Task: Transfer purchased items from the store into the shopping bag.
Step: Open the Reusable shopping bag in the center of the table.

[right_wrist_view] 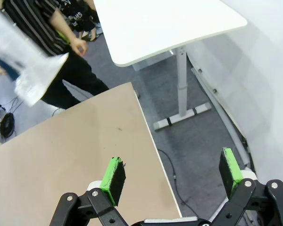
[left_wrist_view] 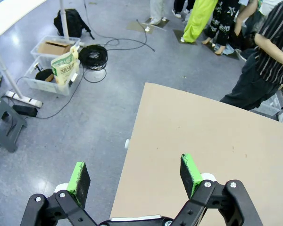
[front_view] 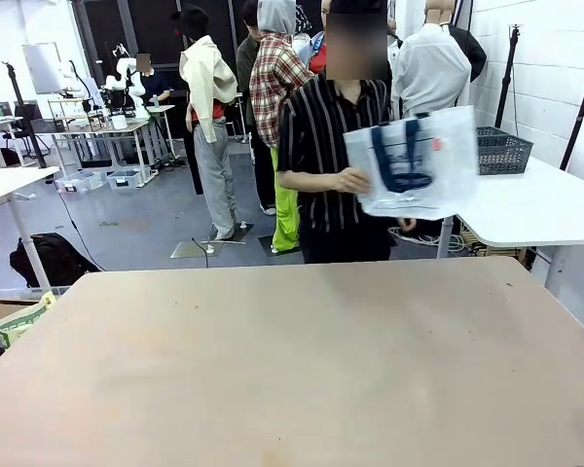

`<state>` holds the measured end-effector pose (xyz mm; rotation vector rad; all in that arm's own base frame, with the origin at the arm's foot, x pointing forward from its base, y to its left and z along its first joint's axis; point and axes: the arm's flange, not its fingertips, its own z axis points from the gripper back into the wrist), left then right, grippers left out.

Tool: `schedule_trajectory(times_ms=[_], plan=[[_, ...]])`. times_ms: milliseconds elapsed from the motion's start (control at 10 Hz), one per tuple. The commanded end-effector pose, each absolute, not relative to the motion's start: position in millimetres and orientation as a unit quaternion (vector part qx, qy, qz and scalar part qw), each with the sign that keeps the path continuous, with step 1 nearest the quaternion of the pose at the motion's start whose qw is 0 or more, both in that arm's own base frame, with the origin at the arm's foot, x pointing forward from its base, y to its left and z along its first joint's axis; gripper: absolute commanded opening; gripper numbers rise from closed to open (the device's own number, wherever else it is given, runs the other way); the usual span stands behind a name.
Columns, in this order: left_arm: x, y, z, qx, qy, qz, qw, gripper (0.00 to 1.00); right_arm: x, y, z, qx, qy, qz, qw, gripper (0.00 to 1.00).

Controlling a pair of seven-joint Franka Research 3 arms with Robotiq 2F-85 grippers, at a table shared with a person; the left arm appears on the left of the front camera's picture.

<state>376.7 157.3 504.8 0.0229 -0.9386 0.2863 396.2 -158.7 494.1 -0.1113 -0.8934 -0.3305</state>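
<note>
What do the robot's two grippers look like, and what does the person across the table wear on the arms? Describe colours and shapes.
The left gripper and the right gripper look alike: black jointed links with silver bolts, each finger ending in a flat, bright green pad. The person wears a dark short-sleeved shirt with thin pale stripes.

Shopping bag (front_view: 414,161), held by the person (front_view: 321,136): logo lettering too small for me to read. I can't tell through the plastic whether anything is inside. From the right wrist the bag (right_wrist_view: 26,66) is badly blurred and cut by the left edge.

Basket (front_view: 503,151) on the far white surface (front_view: 555,209): left end behind the bag, contents I can't make out.

From the left wrist the person (left_wrist_view: 269,56) is cropped at the right edge.
</note>
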Motion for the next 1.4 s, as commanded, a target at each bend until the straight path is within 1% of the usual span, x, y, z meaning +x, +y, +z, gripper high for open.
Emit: schedule_trajectory(times_ms=[0,1300], plan=[[375.4,158.0,505.4,0.017,-0.445,0.133,0.885,1.00,395.7,-158.7,493.1,-0.058,-0.425,-0.157,0.890,1.00],[375.4,158.0,505.4,0.017,-0.445,0.133,0.885,1.00,395.7,-158.7,493.1,-0.058,-0.425,-0.157,0.890,1.00]])
